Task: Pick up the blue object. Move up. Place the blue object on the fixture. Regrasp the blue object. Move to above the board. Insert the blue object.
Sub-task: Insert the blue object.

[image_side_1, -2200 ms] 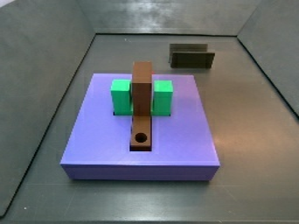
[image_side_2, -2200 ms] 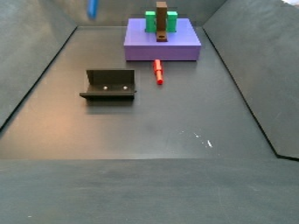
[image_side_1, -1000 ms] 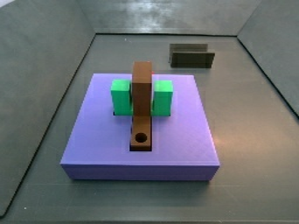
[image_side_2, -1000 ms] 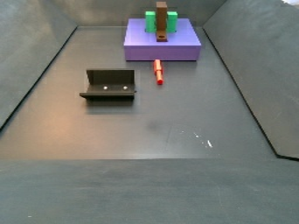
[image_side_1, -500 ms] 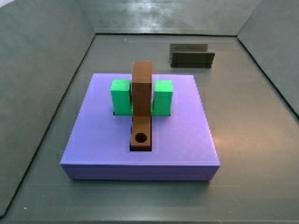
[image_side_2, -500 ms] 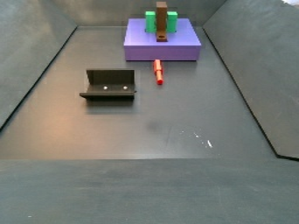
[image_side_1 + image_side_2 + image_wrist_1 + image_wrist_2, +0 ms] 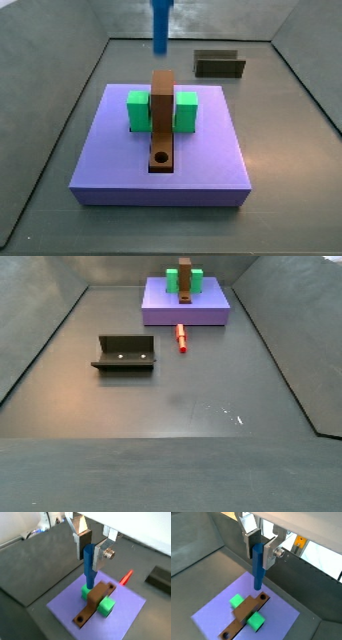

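In both wrist views the gripper [image 7: 91,542] is closed on the top of the blue object [image 7: 89,566], a thin rod hanging straight down between the silver fingers [image 7: 81,536]. It is held in the air above the board [image 7: 127,603], a lavender slab carrying a brown bar [image 7: 96,601] and green blocks [image 7: 105,605]. A red peg [image 7: 125,577] lies on the grey floor [image 7: 40,562] just past the board. In a wrist view the rod [image 7: 258,566] hangs above one end of the bar [image 7: 244,616]. In a side view only the rod's lower part [image 7: 160,25] shows at the upper edge, high above the board [image 7: 201,165]; the fixture [image 7: 219,65] stands well behind. In a side view the fixture [image 7: 123,354] sits on the floor, the red peg [image 7: 182,338] touching the board [image 7: 186,309]; grey walls [image 7: 34,326] enclose the space, and the gripper is out of sight.
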